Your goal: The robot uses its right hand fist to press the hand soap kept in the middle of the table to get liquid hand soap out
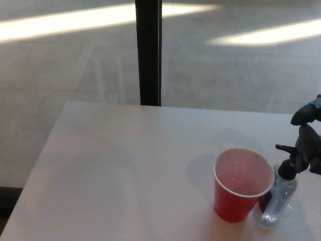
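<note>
A clear hand soap bottle (pixel 279 198) with a black pump head (pixel 287 165) stands on the white table (pixel 125 165) at the lower right. Its nozzle points left, over a red paper cup (pixel 241 185) that stands upright right beside it. My right hand (pixel 308 140) shows only partly at the right edge, its black fingers (pixel 304 148) hanging just above and to the right of the pump head. Whether it touches the pump is unclear. My left hand does not show.
A black post (pixel 149 50) stands behind the table's far edge, with tiled floor (pixel 241 70) beyond. The table's left edge runs diagonally at the left.
</note>
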Controlling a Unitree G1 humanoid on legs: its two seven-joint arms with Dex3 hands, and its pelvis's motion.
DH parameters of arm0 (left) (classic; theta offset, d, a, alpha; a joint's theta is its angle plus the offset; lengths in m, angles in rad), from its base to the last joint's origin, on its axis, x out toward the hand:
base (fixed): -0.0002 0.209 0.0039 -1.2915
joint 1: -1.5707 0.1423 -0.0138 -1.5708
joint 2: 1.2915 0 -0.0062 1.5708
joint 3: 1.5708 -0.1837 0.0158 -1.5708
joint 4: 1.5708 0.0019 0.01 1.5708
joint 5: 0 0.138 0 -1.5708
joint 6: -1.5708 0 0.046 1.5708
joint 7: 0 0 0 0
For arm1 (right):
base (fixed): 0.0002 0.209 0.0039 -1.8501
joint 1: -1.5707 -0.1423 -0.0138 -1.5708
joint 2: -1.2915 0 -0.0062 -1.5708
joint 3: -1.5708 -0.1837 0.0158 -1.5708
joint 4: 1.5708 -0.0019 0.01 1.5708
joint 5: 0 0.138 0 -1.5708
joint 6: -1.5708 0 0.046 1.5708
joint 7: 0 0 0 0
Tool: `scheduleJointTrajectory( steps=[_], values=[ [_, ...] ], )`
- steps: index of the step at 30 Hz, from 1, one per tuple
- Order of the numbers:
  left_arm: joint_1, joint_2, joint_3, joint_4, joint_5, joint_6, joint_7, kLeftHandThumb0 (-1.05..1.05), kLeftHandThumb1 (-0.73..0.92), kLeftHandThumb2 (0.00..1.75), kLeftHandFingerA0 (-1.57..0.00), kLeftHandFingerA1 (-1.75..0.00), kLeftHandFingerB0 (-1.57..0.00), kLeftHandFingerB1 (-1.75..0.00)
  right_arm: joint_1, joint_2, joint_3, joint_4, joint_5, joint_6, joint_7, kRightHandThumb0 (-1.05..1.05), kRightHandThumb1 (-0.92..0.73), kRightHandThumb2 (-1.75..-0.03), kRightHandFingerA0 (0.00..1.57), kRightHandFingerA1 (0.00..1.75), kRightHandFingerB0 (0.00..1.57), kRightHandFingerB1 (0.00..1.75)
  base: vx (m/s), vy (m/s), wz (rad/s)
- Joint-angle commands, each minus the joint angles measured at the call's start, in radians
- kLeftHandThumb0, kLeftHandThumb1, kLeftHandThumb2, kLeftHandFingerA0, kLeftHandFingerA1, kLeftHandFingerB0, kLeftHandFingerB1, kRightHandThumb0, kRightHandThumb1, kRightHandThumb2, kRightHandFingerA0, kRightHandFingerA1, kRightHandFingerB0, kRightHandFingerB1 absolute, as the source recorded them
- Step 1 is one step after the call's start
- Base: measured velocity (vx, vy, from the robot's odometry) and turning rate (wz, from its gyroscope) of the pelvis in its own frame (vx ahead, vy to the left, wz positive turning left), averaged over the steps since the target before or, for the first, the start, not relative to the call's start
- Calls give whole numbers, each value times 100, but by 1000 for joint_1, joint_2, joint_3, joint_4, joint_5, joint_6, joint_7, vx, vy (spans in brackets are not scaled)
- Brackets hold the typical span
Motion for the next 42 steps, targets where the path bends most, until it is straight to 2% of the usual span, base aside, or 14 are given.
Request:
scheduleJointTrajectory(
  steps=[1, 3, 8, 10, 11, 12, 20, 26, 28, 38, 39, 40, 41, 42],
  values=[
    [-9, 11, -2, 10, -7, 21, 13, -32, 52, 109, -73, -86, -61, -80, 87, 1, 84, 40, -87, 31, 4, -14, -62, -119, 98, 175, 75, 160, 0, 0, 0],
    [-7, 11, -3, 6, -8, 21, 10, -33, 52, 110, -76, -88, -60, -80, 95, -11, 111, 49, -100, 4, 24, -14, -60, -120, 100, 175, 67, 172, 0, 0, 0],
    [-4, 10, 3, 1, -15, 15, 2, -34, 53, 110, -69, -85, -54, -77, 106, -14, 140, 45, -100, 1, 19, -12, -56, -126, 100, 175, 69, 171, 0, 0, 0],
    [-6, 10, 4, 1, -16, 22, 10, -35, 52, 110, -72, -86, -59, -79, 106, -9, 147, 39, -93, 14, 7, -13, -54, -127, 100, 175, 70, 172, 0, 0, 0],
    [-4, 10, 4, -3, -17, 21, 7, -35, 52, 110, -73, -87, -59, -80, 107, -14, 149, 34, -95, 17, 7, -14, -56, -126, 97, 175, 75, 165, 0, 0, 0],
    [6, 9, 1, -28, -15, 30, 6, -35, 52, 111, -72, -87, -64, -82, 106, -17, 150, 37, -95, 16, 8, -12, -56, -126, 99, 175, 70, 171, 0, 0, 0],
    [4, 14, -6, -26, -18, 26, 1, -34, 52, 111, -68, -84, -54, -77, 113, -38, 152, 69, -118, -7, 14, -13, -53, -128, 95, 175, 75, 165, 0, 0, 0],
    [-4, 14, -2, -20, -28, 30, 7, -36, 53, 111, -69, -85, -56, -78, 125, -46, 146, 93, -110, -32, 33, -13, -55, -126, 95, 175, 75, 167, 0, 0, 0],
    [-6, 17, -9, -6, -21, 16, 5, -35, 52, 110, -75, -88, -65, -83, 136, -42, 154, 102, -120, -53, 34, -11, -53, -129, 97, 175, 69, 172, 0, 0, 0],
    [-10, 21, -13, -37, -25, 38, 4, -34, 53, 111, -70, -85, -59, -79, 180, -33, 204, 107, -122, -62, 32, -11, -55, -131, 99, 175, 70, 175, 0, 0, 0],
    [-11, 20, -13, -40, -26, 44, 7, -33, 58, 99, -71, -90, -61, -86, 189, -33, 216, 108, -131, -64, 29, -11, -55, -131, 101, 175, 70, 175, 0, 0, 0],
    [-11, 21, -13, -39, -25, 43, 6, -33, 59, 98, -72, -90, -60, -84, 194, -33, 221, 108, -131, -64, 29, -11, -58, -129, 100, 175, 71, 175, 0, 0, 0],
    [-15, 21, -13, -33, -26, 40, 5, -34, 53, 111, -73, -86, -59, -79, 195, -33, 224, 108, -131, -63, 27, -12, -57, -127, 103, 175, 72, 174, 0, 0, 0],
    [-20, 22, -13, -27, -25, 38, 5, -34, 53, 110, -74, -87, -60, -80, 197, -33, 229, 107, -131, -61, 21, -13, -57, -128, 103, 175, 73, 173, 0, 0, 0]
  ],
)
